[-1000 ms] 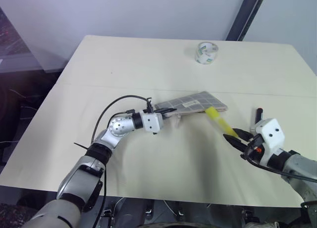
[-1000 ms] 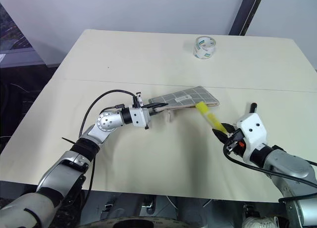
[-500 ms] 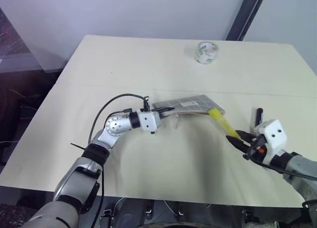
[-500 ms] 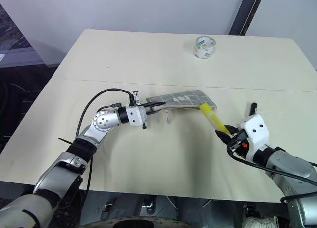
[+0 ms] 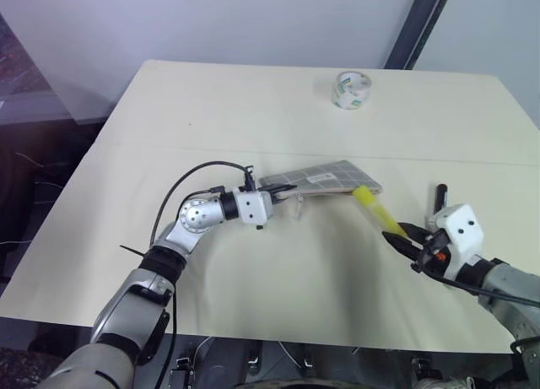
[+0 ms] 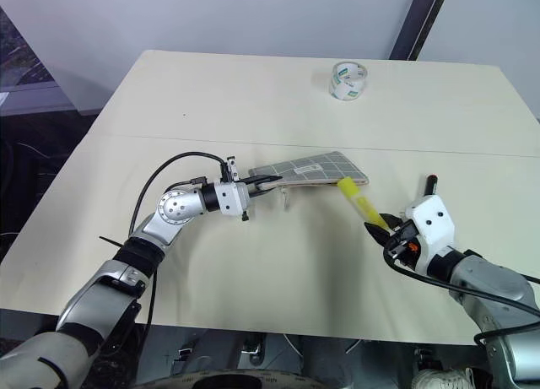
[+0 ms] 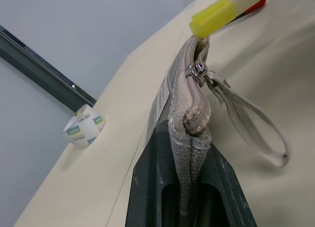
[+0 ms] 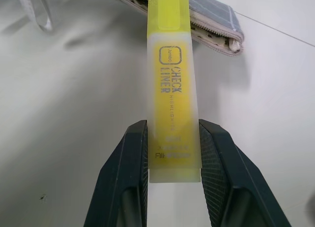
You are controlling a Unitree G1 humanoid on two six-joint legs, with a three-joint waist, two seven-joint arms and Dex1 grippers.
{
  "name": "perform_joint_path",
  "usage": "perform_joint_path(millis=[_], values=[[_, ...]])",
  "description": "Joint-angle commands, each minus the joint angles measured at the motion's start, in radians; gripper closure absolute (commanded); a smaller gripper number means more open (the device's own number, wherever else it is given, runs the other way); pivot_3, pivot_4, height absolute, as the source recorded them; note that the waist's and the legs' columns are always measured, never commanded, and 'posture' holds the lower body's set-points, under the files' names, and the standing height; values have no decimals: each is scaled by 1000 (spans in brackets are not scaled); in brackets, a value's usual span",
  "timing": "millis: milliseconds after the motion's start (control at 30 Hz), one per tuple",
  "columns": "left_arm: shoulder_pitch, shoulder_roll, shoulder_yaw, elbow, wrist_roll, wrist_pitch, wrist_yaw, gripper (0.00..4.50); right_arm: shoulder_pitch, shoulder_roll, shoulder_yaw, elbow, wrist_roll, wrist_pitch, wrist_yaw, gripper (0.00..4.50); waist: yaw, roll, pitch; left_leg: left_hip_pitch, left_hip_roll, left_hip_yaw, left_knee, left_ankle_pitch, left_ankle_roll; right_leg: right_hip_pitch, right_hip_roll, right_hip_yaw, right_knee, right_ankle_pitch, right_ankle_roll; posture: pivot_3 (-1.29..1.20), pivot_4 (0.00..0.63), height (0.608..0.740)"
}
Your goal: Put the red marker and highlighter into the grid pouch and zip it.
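Observation:
My left gripper [image 5: 283,189] is shut on the near end of the grid pouch [image 5: 325,176] and holds it level above the table; the grey fabric edge sits between its fingers. My right gripper [image 5: 403,235] is shut on the yellow highlighter [image 5: 375,208], which slants up to the left. The highlighter's cap [image 7: 216,13] touches the pouch's far end at the zipper. In the right wrist view the highlighter [image 8: 172,89] stands upright between the pads, reaching the pouch [image 8: 216,20]. The red marker [image 5: 440,195] lies on the table just behind my right hand, partly hidden by it.
A roll of clear tape [image 5: 352,89] stands at the far side of the cream table [image 5: 253,110]. The pouch's wrist strap [image 7: 256,133] hangs down in a loop below the zipper. A seam runs across the tabletop behind the pouch.

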State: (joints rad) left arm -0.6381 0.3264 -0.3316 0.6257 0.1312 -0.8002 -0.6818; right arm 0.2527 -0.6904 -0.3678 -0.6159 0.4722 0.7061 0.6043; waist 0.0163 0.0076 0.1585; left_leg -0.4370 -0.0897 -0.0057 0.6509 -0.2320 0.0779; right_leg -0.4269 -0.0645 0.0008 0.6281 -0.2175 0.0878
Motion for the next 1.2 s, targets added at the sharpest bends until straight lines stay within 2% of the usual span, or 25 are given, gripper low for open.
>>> perform_joint_path(millis=[33,333,700,900,1000,1200], values=[[-3,6,7,-29,-4,-22,-4,4500,-15,-3,-2,9,-17,-29,-7,3652,0,0,0,0,0,0,0,0,0,0,0,0,0,0,0,0,150,740],[-4,6,11,-20,2,-15,1,4500,3,-15,20,-23,5,-55,50,3652,-1,0,0,0,0,0,0,0,0,0,0,0,0,0,0,0,150,740],[-6,34,-20,-47,45,-91,-17,4500,-114,-53,88,54,-70,-56,33,3652,0,0,0,0,0,0,0,0,0,0,0,0,1,0,0,0,150,740],[-31,33,-43,-32,20,-130,-63,4500,-268,-230,348,132,-326,-217,107,3652,-4,1,0,0,0,0,1,0,0,-1,0,0,0,-1,-1,0,150,740],[-42,34,-56,-22,28,-154,-75,4500,-346,-234,420,161,-378,-281,131,3652,-1,0,0,0,0,0,1,0,0,-1,0,0,0,-1,-3,0,150,740],[-39,27,-59,-16,-69,-152,-162,4500,-427,-212,546,228,-527,-513,142,3652,-2,0,0,0,0,0,1,0,0,-1,0,0,0,0,0,0,150,740]])
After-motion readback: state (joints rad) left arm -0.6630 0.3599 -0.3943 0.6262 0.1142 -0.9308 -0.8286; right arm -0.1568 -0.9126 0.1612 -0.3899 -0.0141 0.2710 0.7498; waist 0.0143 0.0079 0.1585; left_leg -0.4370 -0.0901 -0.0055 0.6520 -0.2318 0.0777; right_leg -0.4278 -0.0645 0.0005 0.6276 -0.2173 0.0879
